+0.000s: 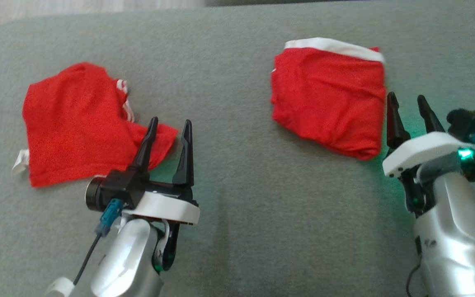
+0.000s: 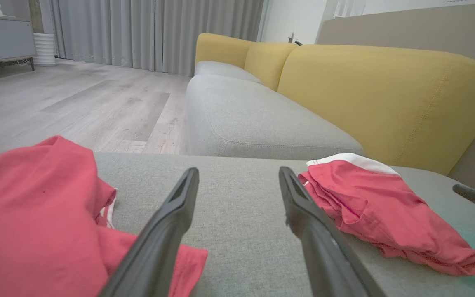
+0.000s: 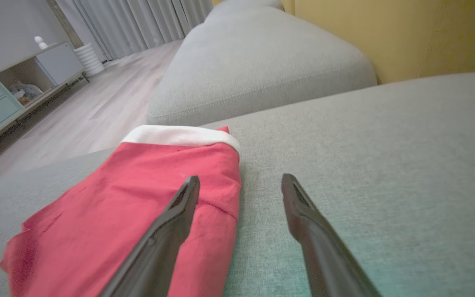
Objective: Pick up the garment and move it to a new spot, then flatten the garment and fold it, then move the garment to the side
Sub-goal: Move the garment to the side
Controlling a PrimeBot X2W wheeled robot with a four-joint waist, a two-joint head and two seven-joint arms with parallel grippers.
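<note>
Left gripper [image 1: 170,121], fingers apart and empty, hovers over the near corner of the loose red garment [image 1: 76,119] at the left end of the grey cushion [image 1: 237,136], probably poised to take it. Right gripper [image 1: 406,97], likewise spread and empty, sits just beside the folded red garment [image 1: 328,99] toward the cushion's right end, which looks finished. From above, the head view gives this layout; the left wrist view adds the yellow backrest [image 2: 386,99] behind the cushion.

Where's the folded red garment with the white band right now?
The folded garment lies on the grey cushion, upper right in the head view, beside the open right pincer; the crumpled garment lies far left.
</note>
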